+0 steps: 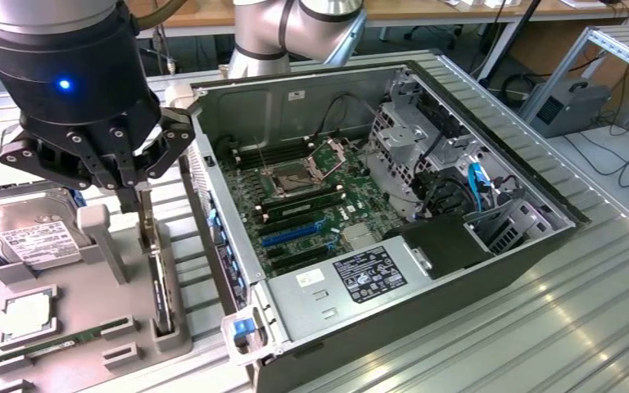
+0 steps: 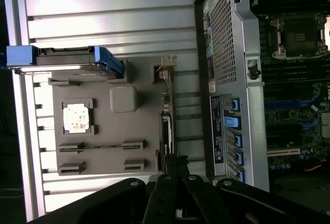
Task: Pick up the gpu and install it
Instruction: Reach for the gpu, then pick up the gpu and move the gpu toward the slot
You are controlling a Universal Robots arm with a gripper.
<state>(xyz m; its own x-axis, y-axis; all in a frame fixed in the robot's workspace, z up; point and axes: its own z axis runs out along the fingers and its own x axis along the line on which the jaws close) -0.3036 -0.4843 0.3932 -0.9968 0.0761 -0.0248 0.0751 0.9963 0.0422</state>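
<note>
Shut on nothing above the gpu (image 1: pixel 157 262), the pincer (image 1: pixel 137 196) sits over the tray (image 1: pixel 74 295) edge nearest the computer case (image 1: pixel 457 327), card upright in its slot. From the wrist, the gpu (image 2: pixel 167 126) lies edge-on under the pincer (image 2: pixel 174 163); a thin hold could let it tilt, jam or drop.

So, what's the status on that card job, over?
Gripper shut on nothing, above the gpu. It stands upright in the grey holder, beside the computer case. Case open, blue slots free.
</note>
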